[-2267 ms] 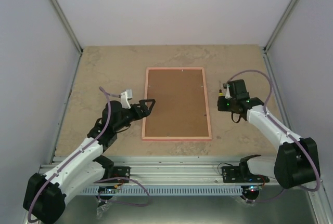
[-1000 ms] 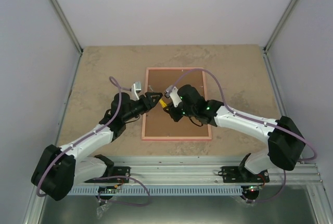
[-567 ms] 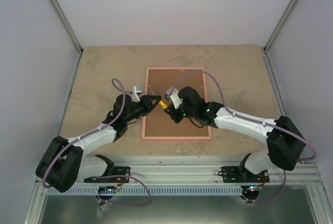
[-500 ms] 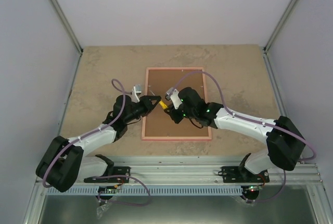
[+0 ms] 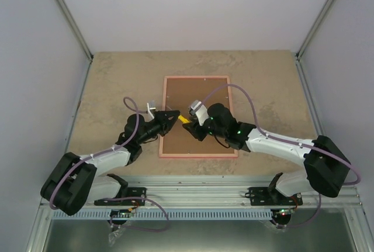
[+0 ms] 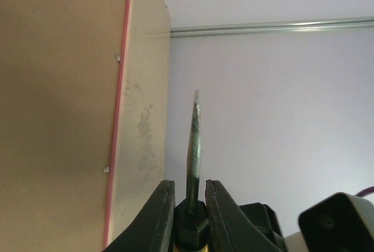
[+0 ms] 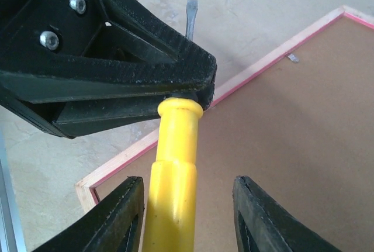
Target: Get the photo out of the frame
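The frame [image 5: 201, 91] lies face down on the table, brown back up inside a thin pink rim [image 6: 119, 94]; the photo is hidden under it. Above the frame's left part, a screwdriver [image 5: 184, 119] with a yellow handle [image 7: 174, 176] spans both grippers. My left gripper [image 5: 174, 115] [image 6: 190, 185] is shut on the black collar at the base of the steel shaft [image 6: 193, 141]. My right gripper [image 5: 190, 126] [image 7: 189, 182] is open, its fingers standing apart on either side of the handle. The blade tip [image 7: 191, 11] points past the frame's left edge.
Small metal tabs [image 6: 106, 169] [image 7: 292, 58] hold the backing board at the frame's edges. The beige table [image 5: 117, 82] is walled on three sides, with an aluminium rail [image 5: 198, 187] along the near edge.
My left gripper closed on the screwdriver's collar, then my right gripper opened off the yellow handle. Before that, my right gripper had moved across toward the left one.
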`<state>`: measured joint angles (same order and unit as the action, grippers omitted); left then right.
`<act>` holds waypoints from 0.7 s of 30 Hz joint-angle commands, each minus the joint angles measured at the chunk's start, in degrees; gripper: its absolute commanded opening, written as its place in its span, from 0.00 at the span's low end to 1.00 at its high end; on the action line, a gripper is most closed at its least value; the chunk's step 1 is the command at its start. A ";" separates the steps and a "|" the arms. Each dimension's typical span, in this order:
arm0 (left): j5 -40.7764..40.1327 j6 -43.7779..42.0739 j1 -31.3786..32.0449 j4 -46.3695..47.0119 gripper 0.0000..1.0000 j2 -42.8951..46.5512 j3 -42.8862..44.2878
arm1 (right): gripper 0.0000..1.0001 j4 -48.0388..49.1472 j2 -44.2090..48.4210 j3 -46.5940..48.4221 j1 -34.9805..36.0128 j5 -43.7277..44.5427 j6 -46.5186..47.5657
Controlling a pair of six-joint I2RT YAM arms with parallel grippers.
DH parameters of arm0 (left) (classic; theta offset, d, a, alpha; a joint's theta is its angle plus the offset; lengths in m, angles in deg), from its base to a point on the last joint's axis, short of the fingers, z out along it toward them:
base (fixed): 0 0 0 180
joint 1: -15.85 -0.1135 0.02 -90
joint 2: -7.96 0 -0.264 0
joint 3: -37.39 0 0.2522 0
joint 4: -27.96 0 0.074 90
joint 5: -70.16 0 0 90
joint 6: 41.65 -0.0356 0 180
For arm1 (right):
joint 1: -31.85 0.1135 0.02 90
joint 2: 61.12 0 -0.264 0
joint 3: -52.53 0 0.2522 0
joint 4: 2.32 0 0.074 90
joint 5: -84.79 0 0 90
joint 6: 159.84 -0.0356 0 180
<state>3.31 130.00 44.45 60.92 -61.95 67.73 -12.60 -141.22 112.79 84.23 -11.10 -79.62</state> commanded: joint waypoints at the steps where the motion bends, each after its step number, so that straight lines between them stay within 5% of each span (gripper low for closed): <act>1: -0.09 6.42 -0.21 6.90 0.00 2.97 -1.21 | 0.44 10.22 2.11 -2.96 0.44 -1.46 1.17; 21: -1.89 10.66 -0.24 3.73 0.00 11.05 -2.67 | 0.40 24.99 2.92 -6.17 0.36 -5.59 1.69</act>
<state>1.65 138.85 44.45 63.58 -52.14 65.09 8.41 -138.55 106.45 84.42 -15.56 -78.64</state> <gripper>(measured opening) 0.144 0.412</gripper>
